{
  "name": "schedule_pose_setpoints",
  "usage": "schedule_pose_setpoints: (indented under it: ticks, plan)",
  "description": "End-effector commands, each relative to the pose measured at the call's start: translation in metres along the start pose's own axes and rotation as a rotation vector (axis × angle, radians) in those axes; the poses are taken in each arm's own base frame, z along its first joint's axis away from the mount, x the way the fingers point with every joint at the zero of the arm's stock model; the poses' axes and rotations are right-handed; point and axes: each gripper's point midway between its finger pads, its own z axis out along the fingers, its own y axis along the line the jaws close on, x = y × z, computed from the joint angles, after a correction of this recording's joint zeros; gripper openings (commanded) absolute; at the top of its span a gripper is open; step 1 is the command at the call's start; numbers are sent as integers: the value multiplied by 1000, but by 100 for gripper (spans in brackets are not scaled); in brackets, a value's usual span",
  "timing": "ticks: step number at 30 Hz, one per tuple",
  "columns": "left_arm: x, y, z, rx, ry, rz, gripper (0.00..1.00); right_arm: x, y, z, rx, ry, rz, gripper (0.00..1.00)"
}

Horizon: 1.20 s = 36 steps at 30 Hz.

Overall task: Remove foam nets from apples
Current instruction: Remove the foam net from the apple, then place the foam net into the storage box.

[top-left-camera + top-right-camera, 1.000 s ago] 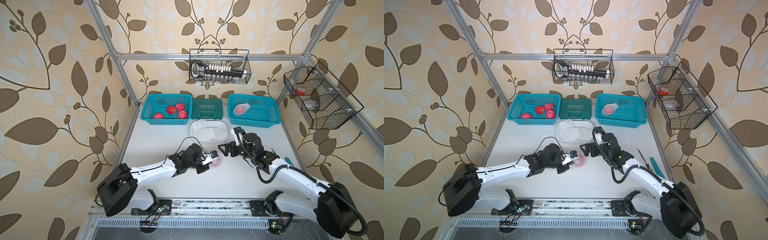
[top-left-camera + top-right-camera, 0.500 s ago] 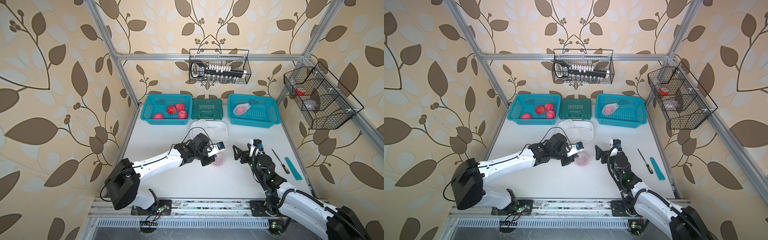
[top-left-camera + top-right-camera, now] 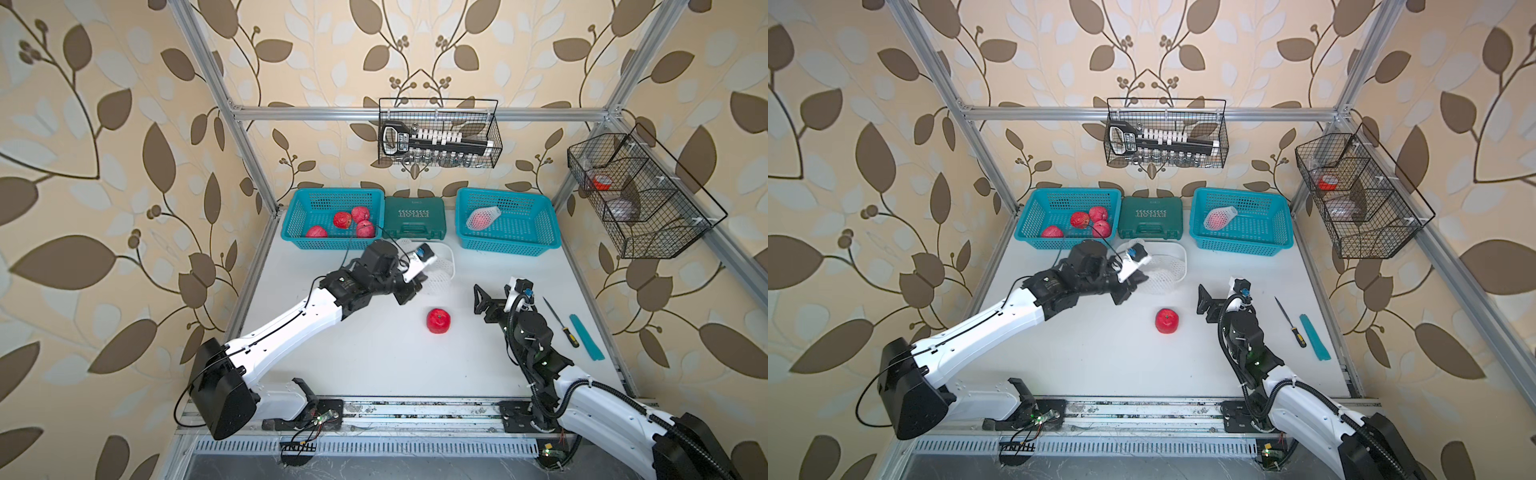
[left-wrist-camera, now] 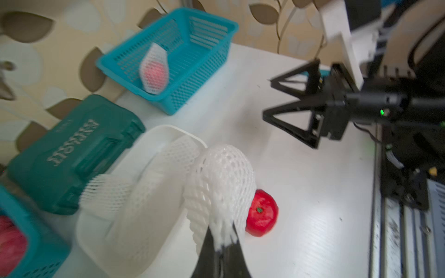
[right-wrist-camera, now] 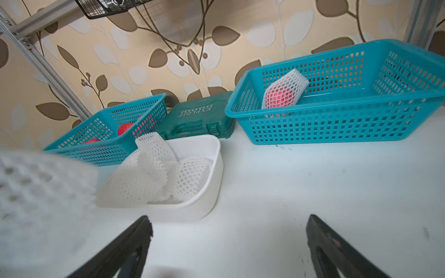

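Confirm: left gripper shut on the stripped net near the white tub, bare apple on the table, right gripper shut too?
No: the right gripper is open, jaws wide and empty, as the right wrist view shows. The left gripper is shut on the stripped net near the white tub, and the bare apple is on the table.

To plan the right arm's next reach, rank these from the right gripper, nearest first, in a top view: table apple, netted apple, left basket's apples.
1. Table apple, loose, just left of the open right gripper.
2. Netted apple, in the far right basket.
3. Left basket's apples, at the far left.
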Motion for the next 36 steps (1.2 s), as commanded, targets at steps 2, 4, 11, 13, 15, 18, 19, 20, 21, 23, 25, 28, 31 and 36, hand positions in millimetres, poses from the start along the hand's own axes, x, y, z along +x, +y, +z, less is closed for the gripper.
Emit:
schedule_pose_setpoints:
  ticks: [2, 4, 11, 13, 15, 18, 19, 20, 21, 23, 25, 28, 31, 36]
  plan:
    - [-49, 41, -12, -95, -164, -168, 1, -14, 3, 3, 5, -32, 23, 100]
    - [-47, 61, -4, -177, -127, -210, 1, -13, 4, 3, 1, -30, 25, 100]
    - [-14, 115, 35, -444, 108, -180, 2, -14, 5, 3, -4, -31, 24, 100]
    - [-2, 121, 44, -507, 181, -147, 1, -15, 5, 2, -5, -33, 23, 99]
    - [8, 118, 55, -526, 222, -109, 2, -16, 5, 1, -6, -37, 24, 100]
    - [26, 113, 70, -572, 310, -57, 2, -15, 5, 1, -10, -38, 25, 100]
    - [32, 111, 75, -596, 343, -26, 2, -15, 6, 2, -11, -36, 25, 100]
    - [37, 109, 80, -611, 364, -8, 2, -14, 6, 2, -9, -31, 22, 99]
    - [43, 105, 89, -605, 389, 8, 2, -15, 5, 2, -6, -32, 23, 99]
    - [53, 97, 102, -587, 427, 14, 3, -14, 5, 2, -5, -31, 24, 100]
    - [64, 88, 117, -565, 454, 12, 3, -14, 5, 3, -5, -28, 24, 100]
    - [80, 75, 140, -524, 481, 5, 4, -12, 6, 5, -2, -17, 17, 100]
    - [91, 68, 158, -493, 507, -10, 5, -11, 6, 6, -2, -10, 16, 99]
    - [101, 60, 180, -449, 534, -36, 10, -10, 7, 7, -5, -4, 15, 99]
